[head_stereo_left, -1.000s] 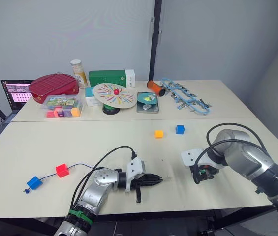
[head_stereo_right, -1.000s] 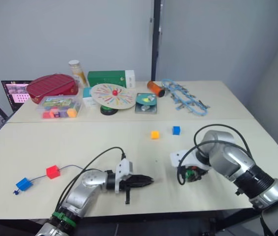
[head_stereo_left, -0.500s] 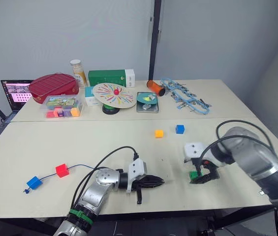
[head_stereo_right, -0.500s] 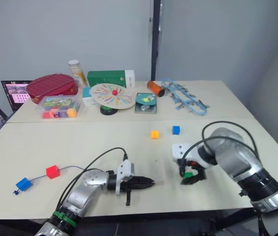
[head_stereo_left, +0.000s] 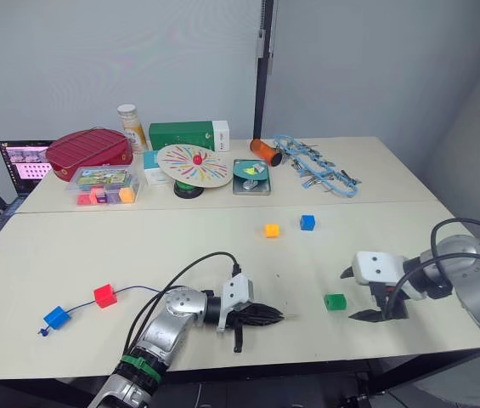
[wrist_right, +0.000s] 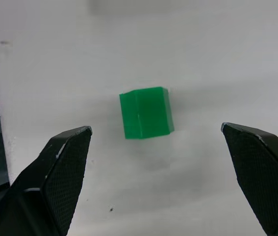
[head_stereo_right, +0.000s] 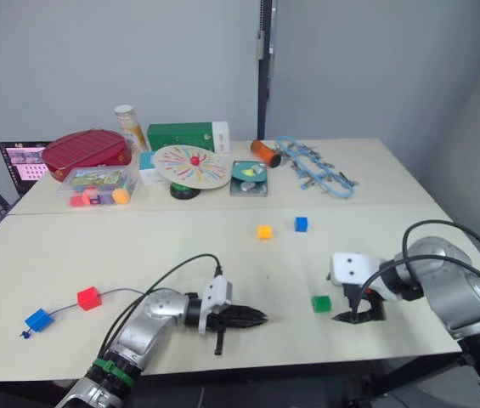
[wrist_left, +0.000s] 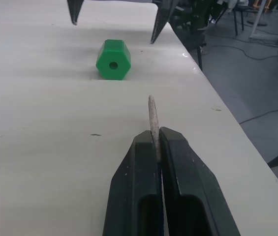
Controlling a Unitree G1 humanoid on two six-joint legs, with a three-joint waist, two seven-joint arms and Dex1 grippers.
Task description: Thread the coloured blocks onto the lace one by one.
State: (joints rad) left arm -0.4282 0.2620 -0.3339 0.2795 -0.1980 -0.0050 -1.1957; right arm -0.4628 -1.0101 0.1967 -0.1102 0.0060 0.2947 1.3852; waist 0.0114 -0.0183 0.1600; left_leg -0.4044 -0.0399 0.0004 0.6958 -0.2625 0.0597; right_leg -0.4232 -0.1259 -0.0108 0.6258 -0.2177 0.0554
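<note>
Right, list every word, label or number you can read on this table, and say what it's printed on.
No text here can be read.
Green box: white end panel, print too small to read.
Clear box: coloured label on the lid, blurred.
Bottle: label unreadable.
Laptop: screen shows small pink images, no legible words.
Blocks, such as the green block: no markings.

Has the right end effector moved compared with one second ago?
Yes. The right end effector rose a little, turned and opened, leaving the green block on the table.
</note>
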